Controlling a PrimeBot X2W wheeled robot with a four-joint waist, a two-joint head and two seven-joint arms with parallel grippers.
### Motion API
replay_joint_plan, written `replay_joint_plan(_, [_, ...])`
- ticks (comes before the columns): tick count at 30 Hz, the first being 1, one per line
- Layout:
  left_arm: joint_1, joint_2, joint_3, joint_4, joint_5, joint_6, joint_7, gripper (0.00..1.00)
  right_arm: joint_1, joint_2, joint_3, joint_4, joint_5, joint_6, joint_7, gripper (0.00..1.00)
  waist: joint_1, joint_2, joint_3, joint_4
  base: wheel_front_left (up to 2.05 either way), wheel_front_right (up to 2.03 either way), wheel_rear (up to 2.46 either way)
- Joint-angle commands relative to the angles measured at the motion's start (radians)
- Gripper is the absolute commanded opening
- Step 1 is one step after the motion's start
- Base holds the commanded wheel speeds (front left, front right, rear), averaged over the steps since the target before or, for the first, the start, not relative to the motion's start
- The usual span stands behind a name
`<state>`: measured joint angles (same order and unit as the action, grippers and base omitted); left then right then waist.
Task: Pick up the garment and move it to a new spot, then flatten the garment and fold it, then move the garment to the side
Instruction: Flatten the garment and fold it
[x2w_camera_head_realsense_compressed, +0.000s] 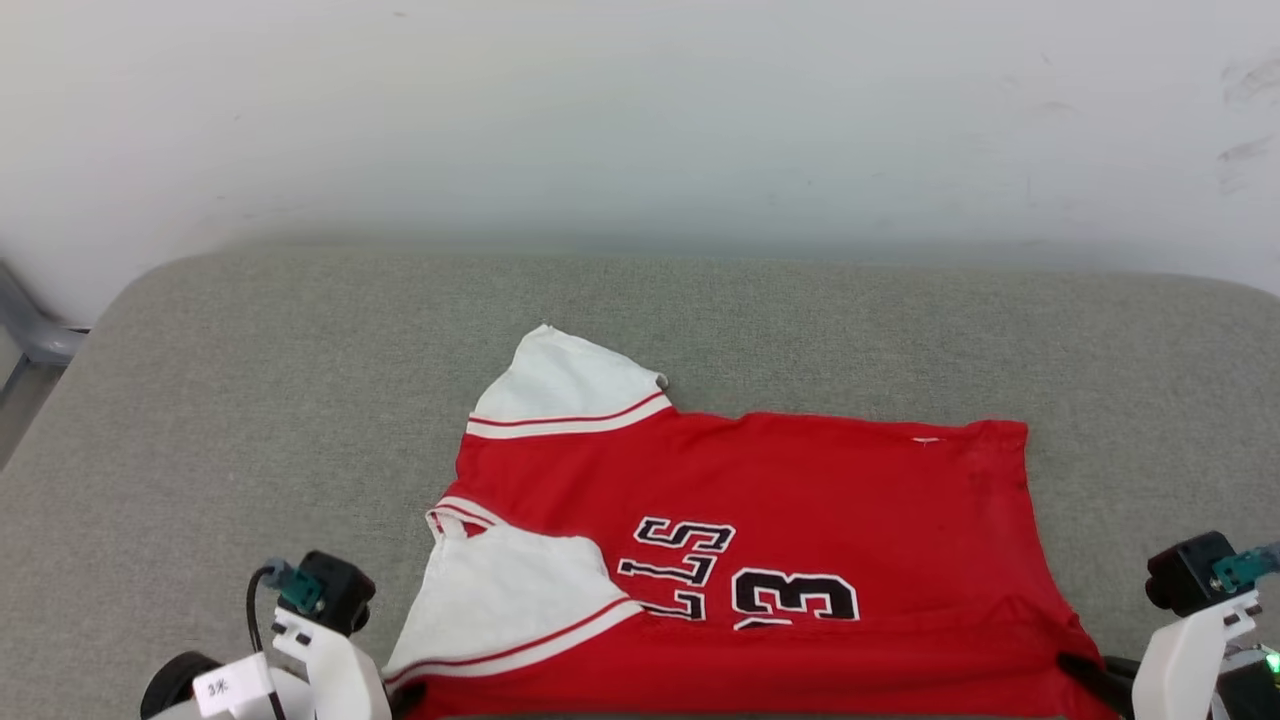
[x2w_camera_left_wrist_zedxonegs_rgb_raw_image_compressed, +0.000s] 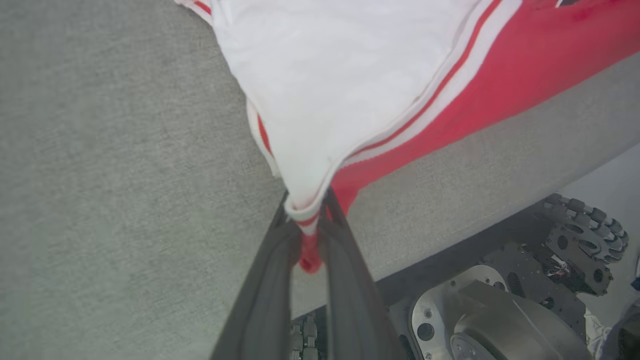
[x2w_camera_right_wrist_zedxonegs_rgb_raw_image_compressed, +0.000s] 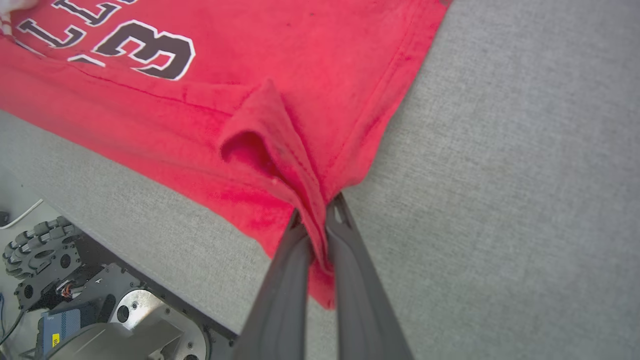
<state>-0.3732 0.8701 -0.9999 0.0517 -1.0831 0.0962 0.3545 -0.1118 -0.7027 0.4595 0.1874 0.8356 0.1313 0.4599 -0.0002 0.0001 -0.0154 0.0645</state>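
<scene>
At the near edge of the grey, felt-textured table, the red jersey-style garment with white short sleeves is gripped at two corners. A white sleeve tip with red-and-white striped trim is pinched between the nearly closed dark fingers of the left end effector. A bunched, soft red hem corner is clamped in the same way by the right end effector. The cloth's near edge lies just inside the table's front edge, below which the robot's metal wheeled base is seen. The black, white-outlined lettering is partly cut by a fold. Farther off, the second sleeve points away. Bare table is left on both sides and beyond, up to the rounded far corners and the white wall.
</scene>
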Motion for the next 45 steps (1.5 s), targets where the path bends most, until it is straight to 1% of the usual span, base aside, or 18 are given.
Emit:
replay_joint_plan(1, [0.020,0.005,-0.003,-0.006,-0.001,0.008,-0.007,0.00,0.019,-0.010,-0.013,-0.006,0.003,-0.001,0.006,0.00,0.0002,-0.0001,-0.002,0.001,0.00,0.00,0.00])
replay_joint_plan(5, [0.072,0.016,-0.015,-0.020,-0.015,0.030,-0.019,0.00,0.104,-0.014,-0.053,-0.029,-0.004,-0.001,0.033,0.00,0.0002,-0.0001,-0.005,0.006,0.00,0.00,0.00])
replay_joint_plan(8, [0.096,0.009,-0.022,-0.012,-0.025,0.036,-0.024,0.00,0.155,0.000,-0.069,-0.036,-0.008,-0.001,0.062,0.00,0.0002,-0.0001,-0.001,0.007,0.00,0.00,0.00])
replay_joint_plan(13, [0.113,-0.019,-0.043,0.046,-0.024,0.025,-0.021,0.00,0.198,0.041,-0.080,0.005,-0.026,-0.001,0.086,0.00,0.0002,-0.0001,0.008,0.008,0.00,0.00,0.00])
replay_joint_plan(17, [0.109,-0.044,-0.044,0.086,-0.029,0.010,-0.030,0.00,0.201,0.070,-0.081,0.027,-0.039,-0.001,0.069,0.00,0.0002,-0.0001,0.011,0.010,0.00,0.00,0.00])
replay_joint_plan(18, [0.108,-0.048,-0.040,0.093,-0.029,0.007,-0.039,0.00,0.200,0.077,-0.087,0.028,-0.039,-0.001,0.058,0.25,0.0002,-0.0001,0.010,0.010,0.00,0.00,0.00])
replay_joint_plan(19, [0.105,-0.048,-0.037,0.098,-0.026,0.008,-0.048,0.40,0.197,0.083,-0.092,0.028,-0.045,-0.001,0.046,0.49,0.0002,-0.0001,0.009,0.011,0.00,0.00,0.00])
replay_joint_plan(20, [0.099,-0.046,-0.034,0.101,-0.016,0.012,-0.057,1.00,0.193,0.088,-0.099,0.025,-0.049,-0.001,0.031,1.00,0.0002,-0.0001,0.007,0.011,0.00,0.00,0.00])
replay_joint_plan(26, [0.085,-0.031,-0.007,0.071,0.000,0.037,-0.111,1.00,0.195,0.115,-0.165,-0.016,-0.092,-0.001,-0.082,1.00,0.0002,-0.0001,-0.011,0.019,0.00,0.00,0.00])
replay_joint_plan(30, [0.075,-0.002,0.024,0.023,0.021,0.060,-0.160,1.00,0.199,0.166,-0.245,-0.061,-0.143,-0.001,-0.181,1.00,0.0002,-0.0001,-0.020,0.022,0.00,0.00,0.00])
replay_joint_plan(36, [0.015,0.026,0.093,-0.009,0.073,0.104,-0.259,1.00,0.180,0.269,-0.363,-0.130,-0.290,-0.001,-0.330,1.00,0.0002,-0.0001,-0.022,0.019,0.00,0.00,0.00])
replay_joint_plan(39, [-0.033,0.010,0.125,-0.002,0.088,0.109,-0.294,1.00,0.172,0.320,-0.405,-0.169,-0.361,-0.001,-0.388,1.00,0.0002,-0.0001,-0.017,0.010,0.00,0.00,0.00])
replay_joint_plan(42, [-0.088,-0.006,0.153,0.025,0.095,0.098,-0.315,1.00,0.165,0.368,-0.434,-0.205,-0.411,-0.001,-0.428,1.00,0.0002,-0.0001,-0.005,-0.004,0.00,0.00,0.00])
replay_joint_plan(45, [-0.157,-0.030,0.152,0.056,0.121,0.080,-0.303,1.00,0.163,0.406,-0.447,-0.237,-0.445,-0.001,-0.445,1.00,0.0002,-0.0001,0.013,-0.021,0.00,0.00,0.00])
